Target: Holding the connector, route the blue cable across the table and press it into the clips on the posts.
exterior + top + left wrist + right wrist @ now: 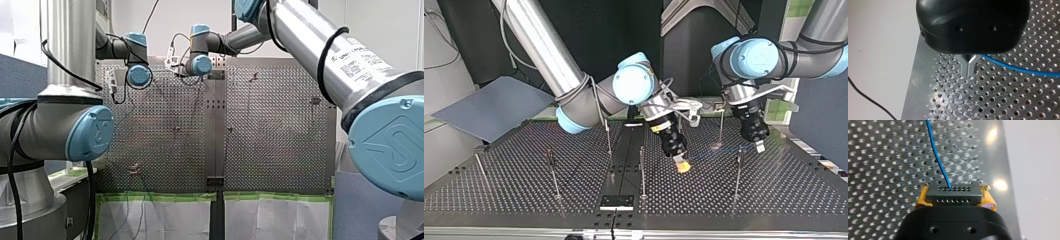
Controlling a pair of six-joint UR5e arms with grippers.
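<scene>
- My right claw (pixel 954 198) is clamped on the black connector (pixel 953 191). Its yellow pads (pixel 921 200) grip the block from both sides, and the connector's rows of small holes face away from the claw.
- The blue cable (pixel 935 155) leaves the middle of the connector's far edge. It runs ahead of the claw over the perforated bench (pixel 774 190).
- In the top view this claw hangs just above the bench near the middle, tilted toward the view's right. The cable stretches from it toward the view's right, just above the holes, to my left claw (pixel 968 75).
- My left claw's metal fingers (pixel 965 67) are pressed together, tips just above the bench near its edge.
- The cable comes out from under the black body right beside those fingers and runs off to one side. I cannot tell whether it is pinched between them.
- Thin upright posts (pixel 642 170) stand around both claws. One rises between them further back, and another stands near my left claw. The cable lies apart from the post tops.
- A grey sheet (pixel 494 107) lies tilted beyond the bench at the top view's left.
</scene>
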